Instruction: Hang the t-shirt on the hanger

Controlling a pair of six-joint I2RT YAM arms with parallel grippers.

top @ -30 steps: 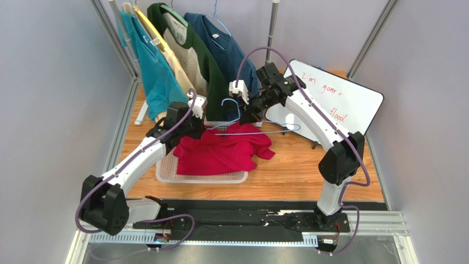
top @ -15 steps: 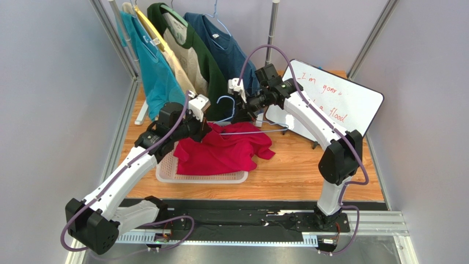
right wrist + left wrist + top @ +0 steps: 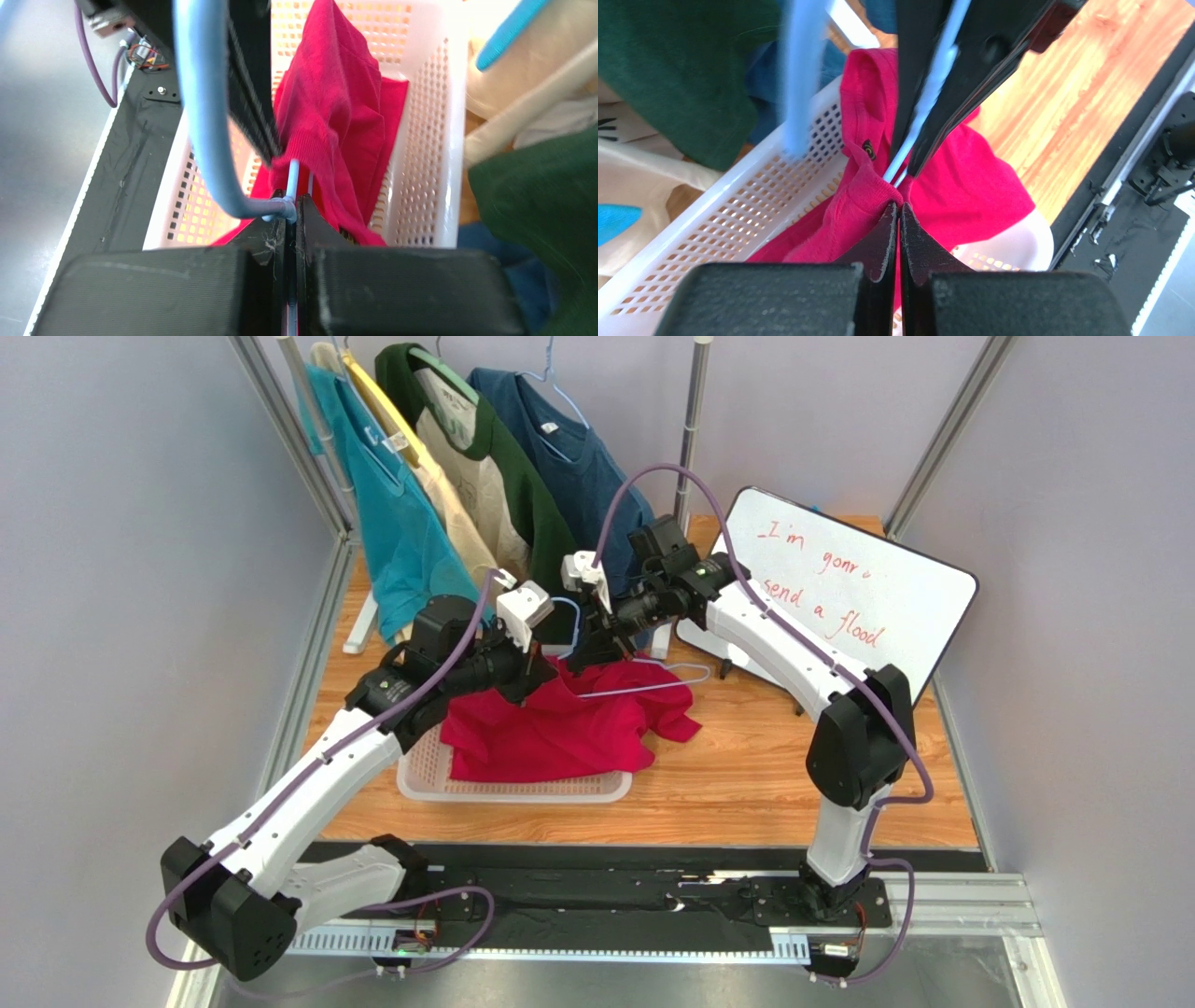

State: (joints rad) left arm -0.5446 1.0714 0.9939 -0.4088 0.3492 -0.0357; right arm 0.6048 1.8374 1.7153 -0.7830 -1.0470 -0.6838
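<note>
Both arms have swung in to mid-frame. My left gripper [image 3: 899,210] pinches the limp, light t-shirt [image 3: 589,735] by its collar over the basket [image 3: 421,773]; my right gripper [image 3: 294,204] clamps the thin, springy hanger [image 3: 203,105] at its neck

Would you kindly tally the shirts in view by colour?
bright red cloth t-shirt: 1
teal hung shirt: 1
dark green-and-cream hung shirt: 1
navy blue hung shirt: 1
pale yellow hung shirt: 1
Total: 5.
</note>
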